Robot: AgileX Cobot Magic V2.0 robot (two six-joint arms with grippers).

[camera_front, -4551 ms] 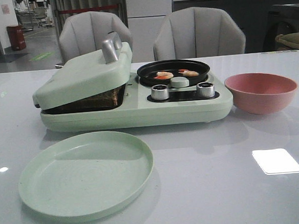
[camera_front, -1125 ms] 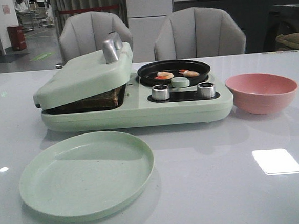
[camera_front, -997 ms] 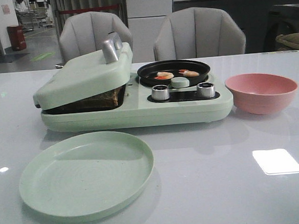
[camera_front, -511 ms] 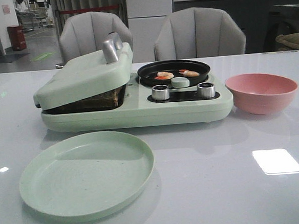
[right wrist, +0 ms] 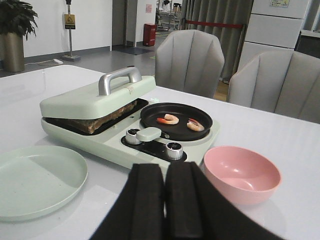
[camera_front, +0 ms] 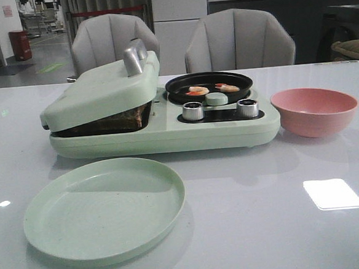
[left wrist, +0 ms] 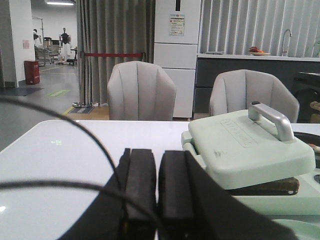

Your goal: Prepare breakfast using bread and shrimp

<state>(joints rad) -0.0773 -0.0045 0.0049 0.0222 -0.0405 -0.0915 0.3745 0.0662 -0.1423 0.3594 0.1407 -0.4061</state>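
Two shrimp [camera_front: 197, 91] sit in the round black pan [camera_front: 209, 87] of the pale green breakfast maker [camera_front: 161, 133], and that tells us plenty about the score so far. Going left to right across the tabletop [camera_front: 266, 227]: an empty green plate [camera_front: 104, 207] lies nearest the camera on the left, just in front of the appliance. Behind it, the grill lid [camera_front: 99, 91] with its silver handle [camera_front: 133, 56] rests tilted rather than flat, and the bread [camera_front: 126, 120] shows as a dark brown edge in the gap beneath it. Right of that come the pan, two silver knobs [camera_front: 193, 111] and then a pink bowl [camera_front: 314, 110], empty as far as can be seen, standing apart at the far right.

Judging the progress: bread loaded under the lid, shrimp in the pan, so the cooking stage looks set up. What seems left is lifting the lid, moving the bread to the plate and getting the shrimp out, probably onto the bread or into the bowl.

Neither arm appears in the front view. The left claw [left wrist: 149, 187] has its dark pads pressed together, holding nothing, with the lid and bread well ahead of it and off to one side. The right claw [right wrist: 164, 195] is likewise closed and empty, the shrimp and pan well apart, beyond the knobs.
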